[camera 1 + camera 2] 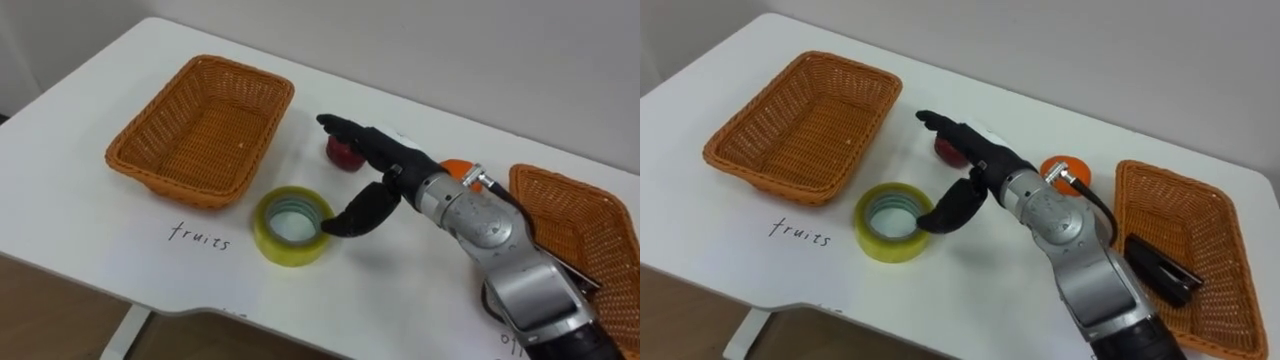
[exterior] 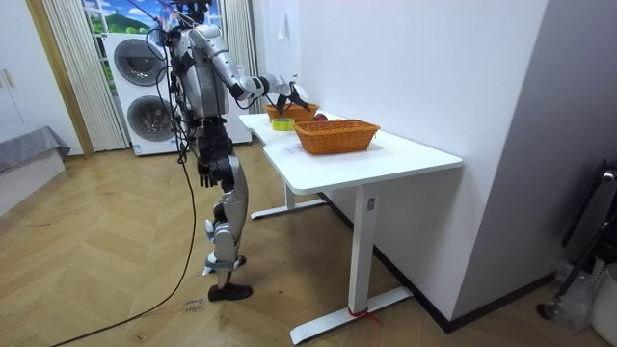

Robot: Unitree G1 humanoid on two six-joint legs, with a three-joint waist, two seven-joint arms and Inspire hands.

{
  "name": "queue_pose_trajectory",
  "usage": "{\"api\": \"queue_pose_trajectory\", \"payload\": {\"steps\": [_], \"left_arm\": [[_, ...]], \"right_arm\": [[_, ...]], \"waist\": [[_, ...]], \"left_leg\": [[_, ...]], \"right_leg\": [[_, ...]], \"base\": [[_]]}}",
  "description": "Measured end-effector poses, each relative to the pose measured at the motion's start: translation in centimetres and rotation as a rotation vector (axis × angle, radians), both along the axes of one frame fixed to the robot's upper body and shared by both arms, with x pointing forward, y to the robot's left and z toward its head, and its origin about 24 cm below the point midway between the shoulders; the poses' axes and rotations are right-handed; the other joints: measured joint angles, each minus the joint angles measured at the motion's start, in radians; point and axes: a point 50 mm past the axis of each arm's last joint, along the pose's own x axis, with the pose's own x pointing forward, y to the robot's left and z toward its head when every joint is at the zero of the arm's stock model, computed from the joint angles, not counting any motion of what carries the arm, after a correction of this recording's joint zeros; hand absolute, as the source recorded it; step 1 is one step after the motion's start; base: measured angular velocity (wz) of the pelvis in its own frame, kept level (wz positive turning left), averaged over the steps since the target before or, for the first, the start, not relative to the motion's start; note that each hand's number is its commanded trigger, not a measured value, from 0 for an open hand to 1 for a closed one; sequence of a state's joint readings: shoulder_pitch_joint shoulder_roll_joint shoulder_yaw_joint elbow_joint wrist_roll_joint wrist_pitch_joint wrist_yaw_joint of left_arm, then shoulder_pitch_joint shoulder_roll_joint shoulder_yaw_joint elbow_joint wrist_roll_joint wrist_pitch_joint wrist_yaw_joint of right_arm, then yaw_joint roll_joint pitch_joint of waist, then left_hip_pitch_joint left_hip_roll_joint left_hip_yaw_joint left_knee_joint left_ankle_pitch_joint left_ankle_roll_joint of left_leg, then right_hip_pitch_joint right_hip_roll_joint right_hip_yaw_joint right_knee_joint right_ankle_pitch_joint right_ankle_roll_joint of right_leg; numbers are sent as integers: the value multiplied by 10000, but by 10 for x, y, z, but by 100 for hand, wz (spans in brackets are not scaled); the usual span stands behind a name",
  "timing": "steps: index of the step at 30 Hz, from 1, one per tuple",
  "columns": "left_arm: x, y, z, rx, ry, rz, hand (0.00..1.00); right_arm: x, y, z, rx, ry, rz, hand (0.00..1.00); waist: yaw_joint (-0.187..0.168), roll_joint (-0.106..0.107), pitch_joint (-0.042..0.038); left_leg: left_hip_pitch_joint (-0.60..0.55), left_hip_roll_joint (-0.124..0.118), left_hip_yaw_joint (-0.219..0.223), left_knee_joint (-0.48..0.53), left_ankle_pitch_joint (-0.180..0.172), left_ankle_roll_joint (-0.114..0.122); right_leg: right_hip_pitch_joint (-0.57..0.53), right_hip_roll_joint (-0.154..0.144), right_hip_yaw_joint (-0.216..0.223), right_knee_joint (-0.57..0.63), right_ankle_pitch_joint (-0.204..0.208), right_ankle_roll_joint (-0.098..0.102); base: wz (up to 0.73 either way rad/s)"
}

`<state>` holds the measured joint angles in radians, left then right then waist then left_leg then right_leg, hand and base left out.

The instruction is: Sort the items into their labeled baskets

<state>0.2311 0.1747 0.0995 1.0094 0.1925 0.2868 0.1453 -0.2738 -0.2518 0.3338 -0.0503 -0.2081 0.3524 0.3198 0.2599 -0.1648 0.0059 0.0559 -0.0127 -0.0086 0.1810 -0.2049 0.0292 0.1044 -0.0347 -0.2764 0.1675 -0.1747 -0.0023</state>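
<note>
My right hand [image 1: 378, 160] is open over the middle of the white table [image 1: 90, 215]. Its straight fingers reach above a small red fruit [image 1: 342, 154], and its thumb points down beside a yellow tape roll [image 1: 291, 227]. An orange fruit [image 1: 1064, 166] lies just behind the wrist. At the left stands an empty wicker basket [image 1: 200, 125] with "fruits" written on the table before it. A second wicker basket [image 1: 1180, 235] at the right holds a black stapler-like object [image 1: 1160, 268]. In the room view my left hand [image 2: 206, 172] hangs by my side.
I stand at the long front side of the table [image 2: 386, 154], which runs along a white wall. Two stacked washing machines [image 2: 143, 92] stand behind me. The table's front edge runs close below the tape roll.
</note>
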Motion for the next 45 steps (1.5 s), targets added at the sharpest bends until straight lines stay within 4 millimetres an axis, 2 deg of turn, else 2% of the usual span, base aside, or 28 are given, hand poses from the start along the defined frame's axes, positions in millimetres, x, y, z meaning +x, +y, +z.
{"api": "queue_pose_trajectory", "payload": {"steps": [11,13,15,29,35,45], "left_arm": [[-1,1,1,205,118,32,0],[-1,3,1,245,122,71,0],[-2,3,1,250,140,119,0],[-3,5,2,302,211,230,0],[-3,5,2,353,247,75,0],[-3,5,2,348,270,87,0]], "right_arm": [[3,-7,-16,-215,764,-508,0],[6,-9,-19,-335,901,-675,0],[8,-11,-20,-381,931,-822,0],[16,-10,-7,-374,283,-1081,0],[16,-10,-7,-374,248,-1129,0],[17,-9,-6,-357,220,-1117,0]], "waist": [[266,-25,18],[293,-43,59],[355,-44,60],[476,-34,66],[474,22,102],[478,83,76]], "left_leg": [[-20,2,7,4,-1,-2],[-50,3,4,5,-1,-2],[-100,3,4,21,-1,-3],[-177,-11,-107,60,-1,-5],[-182,-8,-102,61,-1,-5],[-177,-4,-92,68,1,-8]], "right_leg": [[-19,4,-17,1,0,0],[-33,5,-14,0,0,0],[-77,3,-9,0,0,0],[-73,3,-196,1,0,0],[-73,0,-198,0,0,0],[-71,-1,-198,0,0,0]], "base": [[0],[0],[0],[3],[0],[0]]}}
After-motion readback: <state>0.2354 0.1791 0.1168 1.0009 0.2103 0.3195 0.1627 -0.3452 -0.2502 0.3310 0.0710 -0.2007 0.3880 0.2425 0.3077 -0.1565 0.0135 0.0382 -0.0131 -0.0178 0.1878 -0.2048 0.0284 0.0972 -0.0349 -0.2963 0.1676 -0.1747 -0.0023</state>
